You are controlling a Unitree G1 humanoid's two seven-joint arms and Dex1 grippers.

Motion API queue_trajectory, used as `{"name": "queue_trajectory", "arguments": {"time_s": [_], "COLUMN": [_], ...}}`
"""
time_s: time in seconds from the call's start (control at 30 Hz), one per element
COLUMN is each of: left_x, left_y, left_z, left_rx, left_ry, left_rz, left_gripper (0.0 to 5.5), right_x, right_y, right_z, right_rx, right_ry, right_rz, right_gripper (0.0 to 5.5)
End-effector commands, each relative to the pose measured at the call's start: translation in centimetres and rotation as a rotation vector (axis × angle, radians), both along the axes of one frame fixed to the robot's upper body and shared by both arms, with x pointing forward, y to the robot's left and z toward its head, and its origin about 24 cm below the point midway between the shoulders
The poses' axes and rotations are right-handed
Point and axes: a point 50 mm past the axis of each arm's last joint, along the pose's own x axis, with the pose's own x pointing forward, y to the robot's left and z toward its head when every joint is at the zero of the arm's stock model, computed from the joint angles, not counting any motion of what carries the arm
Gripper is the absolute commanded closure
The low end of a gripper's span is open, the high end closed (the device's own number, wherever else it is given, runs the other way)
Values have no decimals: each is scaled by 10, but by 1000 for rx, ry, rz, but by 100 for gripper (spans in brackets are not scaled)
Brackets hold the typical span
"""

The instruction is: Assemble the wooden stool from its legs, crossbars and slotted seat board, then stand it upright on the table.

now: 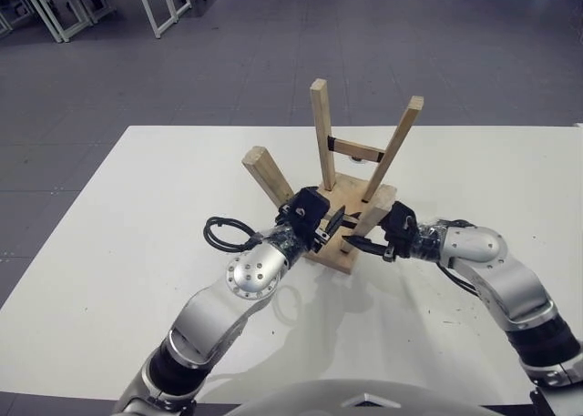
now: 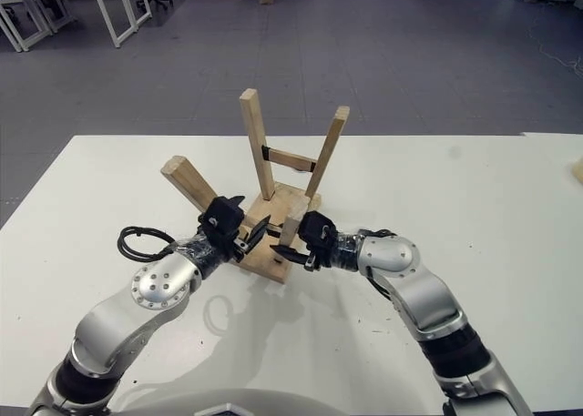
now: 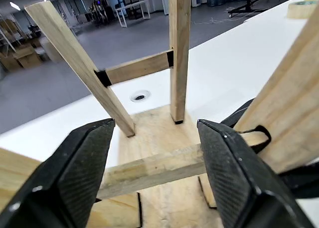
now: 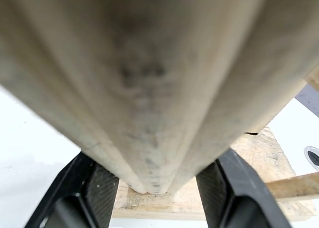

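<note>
Left gripper [image 3: 155, 129] stands with its two fingers [image 3: 82, 163] spread wide, over the near part of the seat board [image 2: 291, 200]. The near crossbar [image 3: 149, 170] runs across the gap just beyond the fingertips, and I cannot tell if it touches them. Right gripper [image 4: 157, 188] is closed on the near right leg [image 1: 369, 220], with one finger on each side of the wood. The lower end of this leg rests on the seat board.

The stool is upside down near the middle of the white table [image 1: 137, 252]. Its seat board lies flat on the table and the legs point up. The far left leg [image 1: 322, 134] stands almost upright in its slot. The far right leg [image 1: 397, 141] leans a little to the right. The far crossbar [image 1: 357, 149] joins these two legs, with black fittings at both ends. The near left leg [image 1: 266, 175] is tilted strongly outward to the left. Its lower end is hidden behind the left gripper, so it is not possible to say if it sits in a slot. The near crossbar meets the near right leg at a black fitting.

A small round hole [image 3: 141, 96] is in the table just beyond the stool, and a roll of tape [image 3: 301, 8] lies farther away on the table. Behind the table is a grey floor [image 1: 410, 34] with white frames [image 1: 168, 2] standing on it.
</note>
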Motion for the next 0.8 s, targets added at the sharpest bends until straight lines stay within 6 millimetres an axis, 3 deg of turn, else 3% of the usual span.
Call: {"name": "queue_trajectory", "arguments": {"time_s": [0.03, 0.17, 0.27, 0.33, 0.4, 0.5, 0.57, 0.7, 0.8], "left_x": [29, 40, 42, 44, 52, 70, 76, 60, 37], "left_y": [18, 33, 47, 67, 106, 155, 168, 143, 117], "left_z": [64, 123, 163, 186, 185, 152, 116, 9, -29], "left_rx": [-223, -457, -629, -680, -590, -436, -300, -55, 0], "left_ry": [-109, -219, -292, -347, -360, -282, -192, 162, 301], "left_rz": [63, 88, 70, 81, 214, 486, 578, 529, 464], "left_gripper": [243, 243, 243, 243, 243, 243, 243, 243, 243], "right_x": [-32, -32, -33, -35, -31, -24, -21, -18, -16], "right_y": [-38, -50, -47, -49, -54, -60, -62, -56, -51], "right_z": [-84, -92, -85, -80, -76, -70, -70, -67, -60], "right_rx": [-334, -348, -249, -219, -221, -257, -287, -299, -294], "right_ry": [458, 518, 487, 467, 426, 335, 303, 245, 216], "right_rz": [-78, -96, -6, 65, 113, 177, 201, 226, 240], "right_gripper": [348, 348, 348, 348, 348, 348, 348, 348, 348]}}
